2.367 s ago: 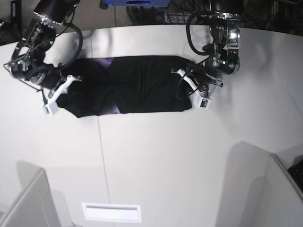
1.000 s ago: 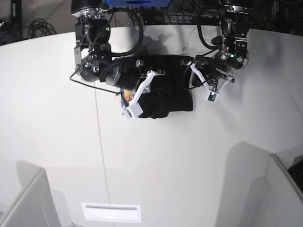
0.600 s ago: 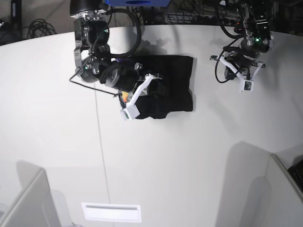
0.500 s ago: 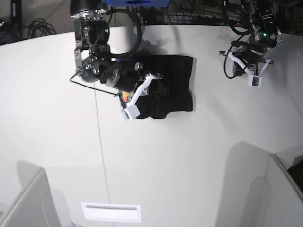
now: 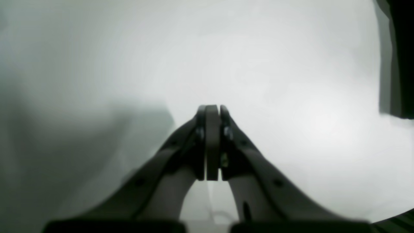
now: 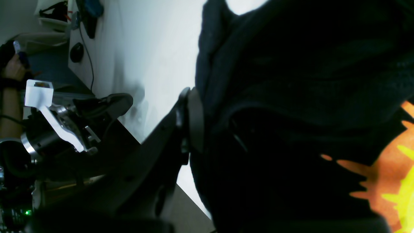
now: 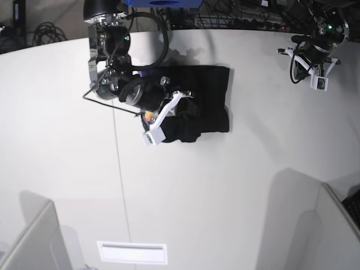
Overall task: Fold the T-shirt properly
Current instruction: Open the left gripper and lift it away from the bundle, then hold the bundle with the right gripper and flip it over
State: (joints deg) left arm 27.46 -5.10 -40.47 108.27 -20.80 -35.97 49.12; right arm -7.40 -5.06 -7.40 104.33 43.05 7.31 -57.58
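The black T-shirt (image 7: 208, 101) lies folded in a thick pile at the table's back middle. In the right wrist view its black cloth (image 6: 291, 81) fills about the right half of the frame, with the orange-yellow print (image 6: 388, 181) showing at lower right. My right gripper (image 7: 179, 109) is raised over the pile's middle and is shut on the cloth; only one finger (image 6: 194, 119) shows, the other is hidden under the cloth. My left gripper (image 7: 312, 64) is far right at the back, apart from the shirt. In its wrist view it (image 5: 212, 108) is shut and empty over bare table.
The white table (image 7: 225, 185) has a seam (image 7: 119, 169) and a slot plate (image 7: 132, 252) near the front. Grey partitions stand at front left (image 7: 28, 242) and front right (image 7: 332, 225). Cables and a blue object (image 7: 163, 3) lie beyond the back edge.
The shirt lay spread out; my right gripper carried its left half over to the right. My left gripper left the shirt's right edge and moved away to the far back right.
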